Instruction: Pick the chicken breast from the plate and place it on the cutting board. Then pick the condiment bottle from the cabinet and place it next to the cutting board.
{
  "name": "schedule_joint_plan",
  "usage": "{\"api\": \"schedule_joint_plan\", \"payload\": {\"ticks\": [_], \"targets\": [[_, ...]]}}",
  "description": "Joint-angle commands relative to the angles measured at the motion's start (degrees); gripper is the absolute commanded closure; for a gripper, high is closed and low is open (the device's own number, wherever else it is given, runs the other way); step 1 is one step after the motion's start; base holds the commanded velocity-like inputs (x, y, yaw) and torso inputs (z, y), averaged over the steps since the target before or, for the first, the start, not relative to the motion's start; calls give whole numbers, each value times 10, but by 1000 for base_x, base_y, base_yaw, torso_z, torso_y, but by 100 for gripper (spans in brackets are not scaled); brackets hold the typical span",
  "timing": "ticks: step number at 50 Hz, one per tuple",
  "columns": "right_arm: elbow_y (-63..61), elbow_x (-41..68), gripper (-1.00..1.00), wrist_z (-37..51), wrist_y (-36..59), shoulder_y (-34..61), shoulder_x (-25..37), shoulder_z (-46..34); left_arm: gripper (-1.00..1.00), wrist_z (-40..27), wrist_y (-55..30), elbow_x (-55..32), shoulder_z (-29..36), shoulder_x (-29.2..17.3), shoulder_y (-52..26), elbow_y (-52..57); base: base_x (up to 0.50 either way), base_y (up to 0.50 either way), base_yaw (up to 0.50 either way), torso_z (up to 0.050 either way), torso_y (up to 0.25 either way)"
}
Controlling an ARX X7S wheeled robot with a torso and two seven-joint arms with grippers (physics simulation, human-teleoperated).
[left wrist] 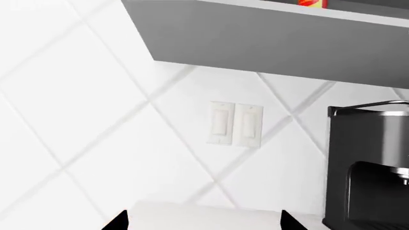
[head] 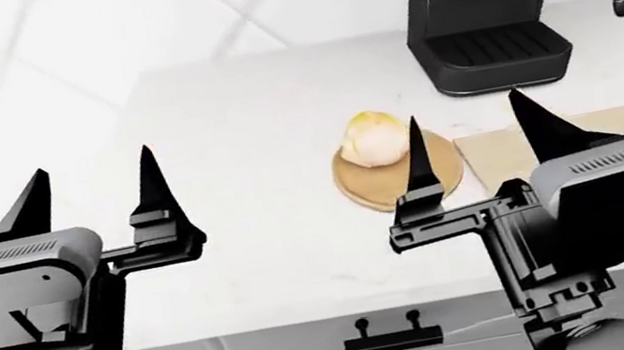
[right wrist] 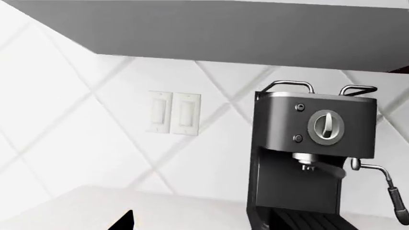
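In the head view the cream chicken breast [head: 373, 141] lies on the far part of the round tan plate [head: 363, 191] in the middle of the white counter. The pale cutting board [head: 487, 157] lies just right of the plate, partly hidden behind my right gripper. My left gripper [head: 89, 191] is open and empty, held above the counter's left side. My right gripper [head: 472, 141] is open and empty, raised in front of the plate and board. The red condiment bottle [left wrist: 312, 3] shows only as its base on the cabinet shelf in the left wrist view.
A black coffee machine [head: 499, 1] stands at the back right of the counter [head: 241, 130]; it also shows in the right wrist view [right wrist: 313, 158]. A grey wall cabinet [left wrist: 275, 43] hangs above. A double light switch [left wrist: 234, 124] is on the tiled wall. A drawer handle [head: 393, 340] is below the counter edge.
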Motion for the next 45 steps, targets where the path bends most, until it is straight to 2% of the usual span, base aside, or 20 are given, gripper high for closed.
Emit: {"api": "schedule_joint_plan", "payload": {"ticks": [1, 10, 17, 20, 21, 23, 24, 25, 28, 31, 37, 45], "targets": [[-1, -8, -100, 5, -11, -2, 12, -12, -100, -3, 2, -3, 4, -3, 1, -1, 500, 125, 0, 0, 0], [-3, -10, -100, 8, -14, -2, 17, -21, -100, -6, 3, -7, 5, -6, 0, -2, 500, 108, 0, 0, 0], [-29, 17, -100, 6, -1, -1, 11, 1, -100, -9, 2, -8, 7, -8, -1, -1, 500, 39, 0, 0, 2], [-81, 97, -100, -10, 155, 63, 1, 55, -100, -10, 1, -11, 6, -9, -2, 0, 0, 0, 0, 0, 0], [-88, 169, -100, 16, 213, 105, 13, 80, -100, -10, 2, -11, 7, -9, -2, -1, 0, 0, 0, 0, 0], [-88, 341, -100, 137, 360, 218, 45, 153, -100, -10, 4, -10, 10, -9, -2, -4, 0, 0, 0, 0, 0], [-86, 427, -100, 171, 446, 277, 29, 206, -100, -9, 5, -9, 11, -9, -2, -5, 0, 0, 0, 0, 0], [-38, 513, -100, 257, 460, 317, 62, 211, -100, -9, 6, -9, 12, -10, -2, -5, 0, 0, 0, 0, 0], [86, 771, -100, 515, 418, 427, 150, 135, -100, -10, 5, -10, 13, -11, -2, -5, 0, 0, 0, 0, 0], [159, 1024, -100, 590, 391, 512, 202, 52, -100, -11, 5, -13, 12, -12, -2, -4, 0, 0, 0, 0, 0], [269, 1132, -100, 616, 399, 666, 253, -89, -100, -12, 4, -18, 9, -14, -4, -4, 0, 0, 0, 0, 0], [387, 1193, -100, 600, 440, 816, 264, -221, -100, -17, 4, -24, 6, -18, -5, -2, 0, 0, 0, 0, 0]]}}
